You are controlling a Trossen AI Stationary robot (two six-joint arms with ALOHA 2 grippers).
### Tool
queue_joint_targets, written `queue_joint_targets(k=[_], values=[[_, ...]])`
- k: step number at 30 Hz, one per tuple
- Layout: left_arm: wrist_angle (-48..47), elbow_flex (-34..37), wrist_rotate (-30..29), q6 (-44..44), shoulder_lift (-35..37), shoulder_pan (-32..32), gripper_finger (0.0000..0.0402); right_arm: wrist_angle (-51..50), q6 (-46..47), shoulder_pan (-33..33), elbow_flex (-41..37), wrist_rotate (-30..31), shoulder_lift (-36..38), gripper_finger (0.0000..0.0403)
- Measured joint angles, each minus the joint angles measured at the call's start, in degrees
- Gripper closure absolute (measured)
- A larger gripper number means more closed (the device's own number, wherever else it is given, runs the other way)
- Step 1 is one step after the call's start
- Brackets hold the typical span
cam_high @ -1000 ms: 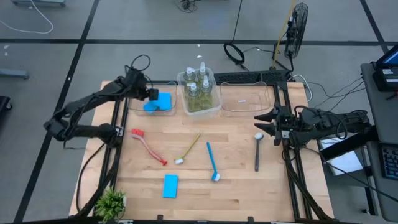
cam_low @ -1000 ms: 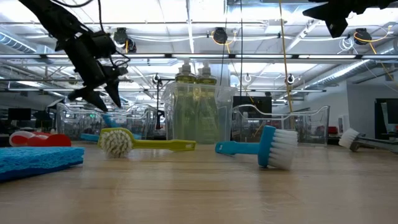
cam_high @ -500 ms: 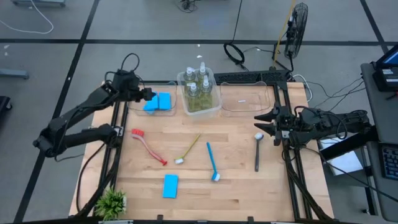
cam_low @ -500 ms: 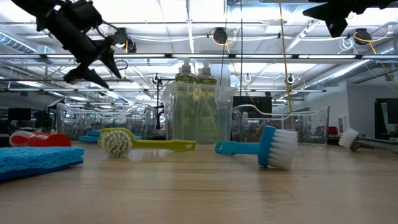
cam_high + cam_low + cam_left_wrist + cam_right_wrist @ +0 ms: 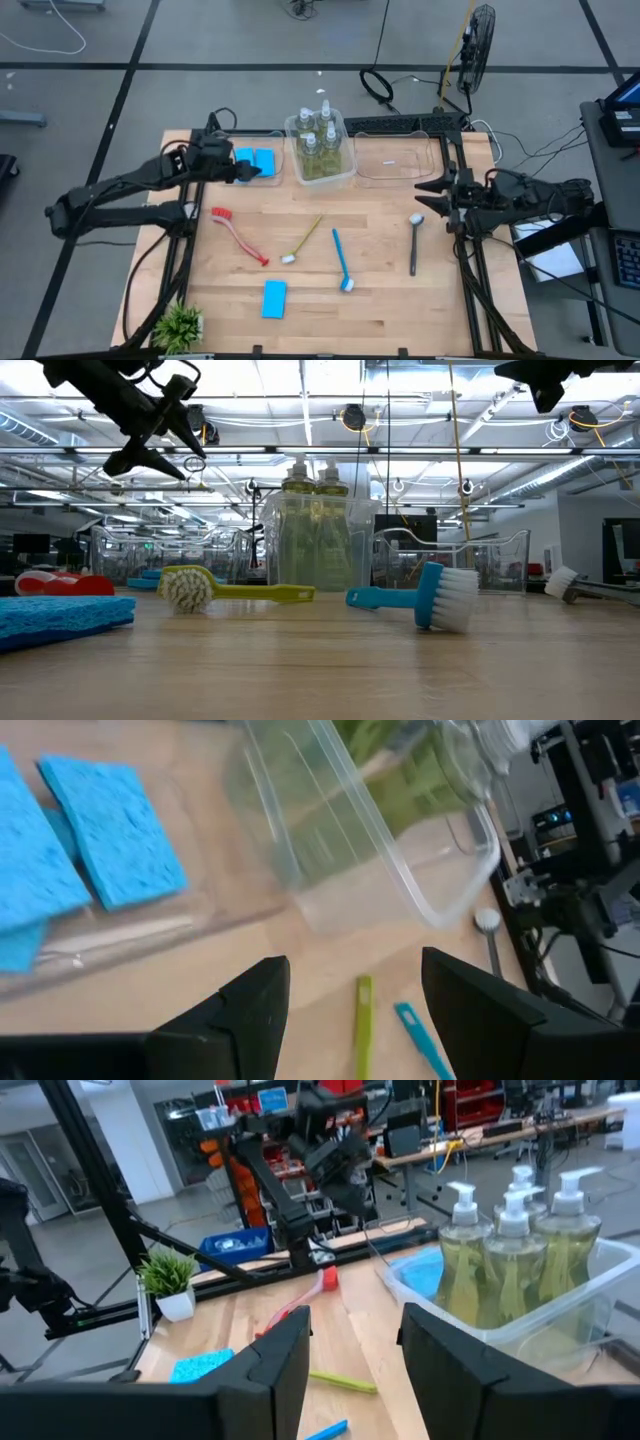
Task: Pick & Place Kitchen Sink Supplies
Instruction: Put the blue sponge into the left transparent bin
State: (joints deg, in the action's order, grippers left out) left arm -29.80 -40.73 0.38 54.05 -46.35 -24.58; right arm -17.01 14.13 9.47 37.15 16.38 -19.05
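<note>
- Left gripper (image 5: pixel 243 170) hangs empty with its jaws parted above the sponge bin (image 5: pixel 222 178) at the worktop's far left, where blue sponges (image 5: pixel 256 162) already lie; my wrist view shows nothing between the fingers.
- Right gripper (image 5: pixel 436 195) waits at the worktop's right edge, jaws apart and empty, near the dark grey brush (image 5: pixel 414 243).
- Beside the sponges, four pump bottles (image 5: pixel 320 140) stand upright together in the middle bin (image 5: pixel 350 172), sorted by kind, as I read it.
- Third bin (image 5: pixel 400 160), far right, appears empty; I judge it is meant for the brushes.
- Loose on the worktop (image 5: pixel 390 300): red brush (image 5: pixel 238 236), yellow-green brush (image 5: pixel 301 241), blue brush (image 5: pixel 341 260), and one blue sponge (image 5: pixel 274 298) toward the near edge.
- Potted plant (image 5: pixel 181 324) sits at the near left corner, well apart from everything.
- Nothing blocks my reach to the stray sponge, though the red brush lies between it and my left gripper.
</note>
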Motion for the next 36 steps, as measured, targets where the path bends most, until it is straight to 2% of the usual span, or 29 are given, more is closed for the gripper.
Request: queue_joint_targets(k=[17, 31, 36], values=[[3.5, 0.0, -13.4, 23.3, -3.2, 29.5, 0.0174, -3.2, -0.5, 0.0, 0.0, -0.1, 4.7, 0.0261], [12.4, 0.0, -14.5, 46.4, -17.3, 47.6, 0.0174, -3.9, -1.3, 0.0, 0.0, -0.2, 4.9, 0.0261], [12.8, 0.0, -14.5, 56.0, -21.2, 53.5, 0.0174, -5.3, -0.2, 0.0, 0.0, -0.3, 5.2, 0.0261]])
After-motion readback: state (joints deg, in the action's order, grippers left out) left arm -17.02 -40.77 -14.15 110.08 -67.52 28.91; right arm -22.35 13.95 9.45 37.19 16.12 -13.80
